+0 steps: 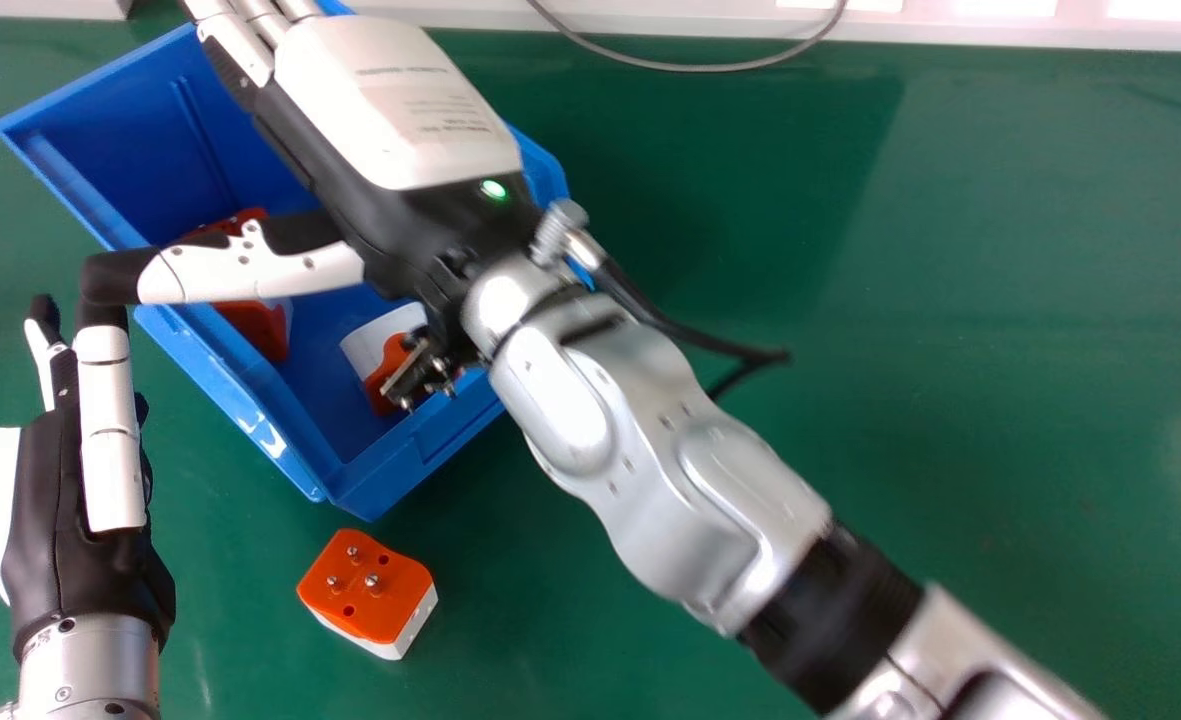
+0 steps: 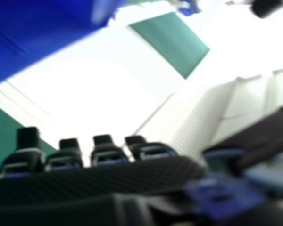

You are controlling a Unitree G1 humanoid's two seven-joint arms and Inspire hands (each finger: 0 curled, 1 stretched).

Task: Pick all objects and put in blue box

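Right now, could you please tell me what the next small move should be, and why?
I would probably draw the right hand back toward the orange and white adapter. The hand is over the blue box with its fingers extended, while the adapter lies outside it on the table, near the box's closest corner.

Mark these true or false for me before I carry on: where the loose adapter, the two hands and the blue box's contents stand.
1. An orange and white adapter lies on the green table, outside the blue box. True.
2. Its pins face down. False: they point up.
3. The right hand is over the box. True.
4. The left hand is inside the box. False: it is outside, to the box's left.
5. The box is empty. False: orange items are in it.
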